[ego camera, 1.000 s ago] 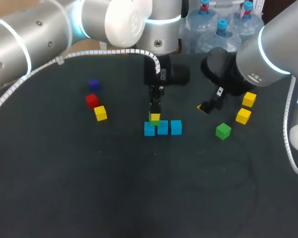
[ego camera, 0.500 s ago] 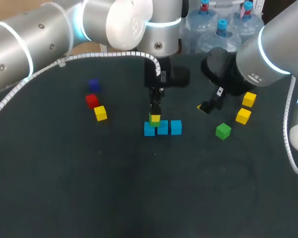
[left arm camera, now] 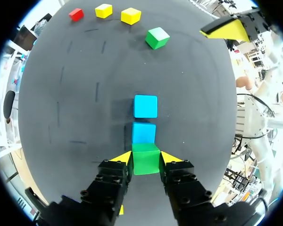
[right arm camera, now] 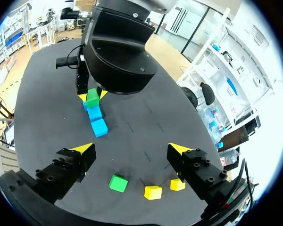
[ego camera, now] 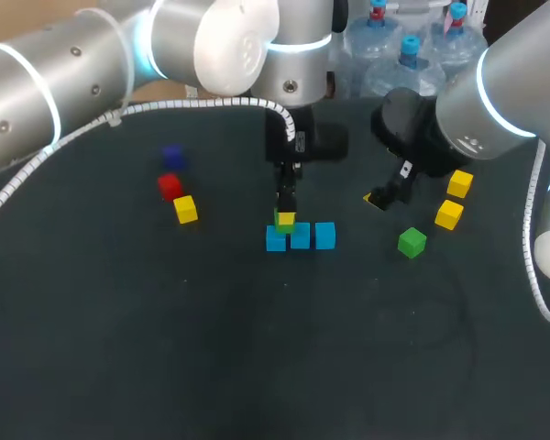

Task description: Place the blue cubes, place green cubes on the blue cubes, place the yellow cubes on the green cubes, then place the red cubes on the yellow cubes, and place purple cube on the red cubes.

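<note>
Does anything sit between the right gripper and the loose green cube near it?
Nothing visible does. The loose green cube lies on bare table near the open right gripper; the nearest yellow cube sits beside it, apart, not in the path.

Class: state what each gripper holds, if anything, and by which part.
The left gripper holds a green cube by two opposite side faces. The right gripper is open and holds nothing.

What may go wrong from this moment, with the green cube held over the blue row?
1. The left gripper holds the green cube at the end of the row of blue cubes; if it sits off-centre, it may tip when released.
2. The blue cubes lie close together, so one nudge might shift the row.
</note>
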{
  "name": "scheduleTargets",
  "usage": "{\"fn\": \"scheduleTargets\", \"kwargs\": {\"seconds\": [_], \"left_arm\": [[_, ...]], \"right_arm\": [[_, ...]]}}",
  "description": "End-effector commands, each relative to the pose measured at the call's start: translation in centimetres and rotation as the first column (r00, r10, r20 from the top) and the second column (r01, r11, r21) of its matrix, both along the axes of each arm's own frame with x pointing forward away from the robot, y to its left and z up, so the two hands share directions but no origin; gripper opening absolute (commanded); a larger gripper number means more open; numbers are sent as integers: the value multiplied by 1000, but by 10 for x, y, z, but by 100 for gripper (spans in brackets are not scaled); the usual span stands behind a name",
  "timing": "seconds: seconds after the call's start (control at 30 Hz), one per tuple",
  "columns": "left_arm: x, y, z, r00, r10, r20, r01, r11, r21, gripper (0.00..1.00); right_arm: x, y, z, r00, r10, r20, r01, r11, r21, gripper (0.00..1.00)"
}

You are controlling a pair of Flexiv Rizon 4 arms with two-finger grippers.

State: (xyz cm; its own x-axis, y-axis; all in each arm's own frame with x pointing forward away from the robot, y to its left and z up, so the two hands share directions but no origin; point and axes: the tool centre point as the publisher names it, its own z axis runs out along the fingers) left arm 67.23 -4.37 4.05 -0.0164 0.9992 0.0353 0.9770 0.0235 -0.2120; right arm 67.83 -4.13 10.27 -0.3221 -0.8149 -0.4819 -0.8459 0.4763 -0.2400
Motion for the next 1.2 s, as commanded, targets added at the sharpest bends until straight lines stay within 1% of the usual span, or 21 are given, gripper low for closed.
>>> {"fn": "scheduleTargets", "kwargs": {"seconds": [0.03,0.77,1.2], "left_arm": [[0,0,0,1000,2,4,-2,1000,-2,0],[1,0,-6,1000,10,-4,-10,1000,-4,0],[1,0,-6,1000,9,-5,-9,1000,-5,0]], "right_arm": [[-3,0,-1,1000,-7,10,7,1000,-1,100],[-3,0,-1,1000,-7,10,7,1000,-1,100],[-3,0,-1,1000,-7,10,7,1000,-1,100]]}}
